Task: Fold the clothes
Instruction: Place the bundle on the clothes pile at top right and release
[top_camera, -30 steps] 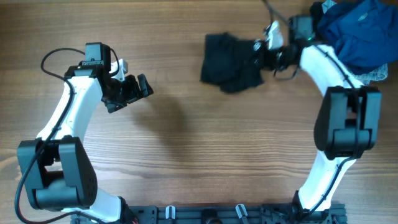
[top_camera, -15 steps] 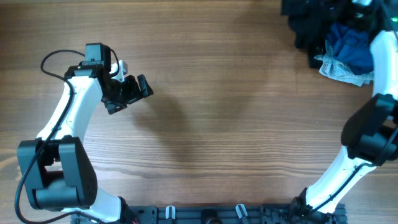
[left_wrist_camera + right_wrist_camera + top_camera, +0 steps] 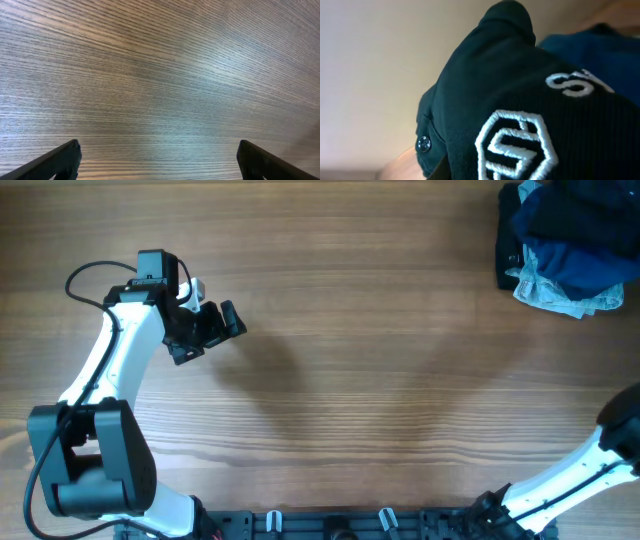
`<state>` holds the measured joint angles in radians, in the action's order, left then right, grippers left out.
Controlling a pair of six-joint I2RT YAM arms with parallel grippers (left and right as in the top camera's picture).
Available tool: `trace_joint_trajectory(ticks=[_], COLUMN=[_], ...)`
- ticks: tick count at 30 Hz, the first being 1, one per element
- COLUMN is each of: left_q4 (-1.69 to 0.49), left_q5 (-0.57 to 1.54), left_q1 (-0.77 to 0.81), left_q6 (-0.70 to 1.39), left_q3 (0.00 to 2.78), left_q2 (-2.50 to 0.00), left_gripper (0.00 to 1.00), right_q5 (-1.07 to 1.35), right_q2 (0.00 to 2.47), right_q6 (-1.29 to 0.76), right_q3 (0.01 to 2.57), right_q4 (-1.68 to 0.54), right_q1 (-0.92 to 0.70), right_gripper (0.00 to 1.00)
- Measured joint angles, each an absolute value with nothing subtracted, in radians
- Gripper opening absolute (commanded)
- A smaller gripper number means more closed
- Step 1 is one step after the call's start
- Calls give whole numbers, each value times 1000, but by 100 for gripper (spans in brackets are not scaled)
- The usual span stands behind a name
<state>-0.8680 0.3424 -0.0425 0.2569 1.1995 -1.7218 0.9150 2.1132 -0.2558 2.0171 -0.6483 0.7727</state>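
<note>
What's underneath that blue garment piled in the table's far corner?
A pale patterned cloth pokes out beneath the blue garment. Dark fabric edges the pile's left. How far either runs underneath is covered.

Matt wood-grain table; soft black fine-rib knit cloth garment w/ raised white stitched logo.

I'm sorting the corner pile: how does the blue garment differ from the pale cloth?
The blue garment is plain blue; the pale cloth is whitish and patterned. The blue garment shows more area; the pale cloth only peeks out at the near edge. Both are crumpled in one heap.
</note>
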Motion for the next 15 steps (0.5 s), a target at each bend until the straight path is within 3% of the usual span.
trace_joint_trajectory(ticks=[3,7,9,12,15], left_q4=[-868,-880,-889,-891,-895], left_q5=[342,342,342,342,342], left_q1=[-43,-43,-43,-43,-43], left_q6=[257,257,257,257,257], left_q3=[1200,1200,1200,1200,1200], left_q2=[-1722,-1722,-1722,-1722,-1722], left_gripper=[100,100,100,100,100], right_q5=[823,697,619,498,423], right_q2=[2113,2122,2136,2147,2147], right_q6=[-158,-106,-100,-107,-130], right_q3=[2019,2016,2016,2012,2012], right_q4=[-726,-717,-722,-728,-741], right_q1=[781,760,760,761,761], right_gripper=[7,62,73,100,99])
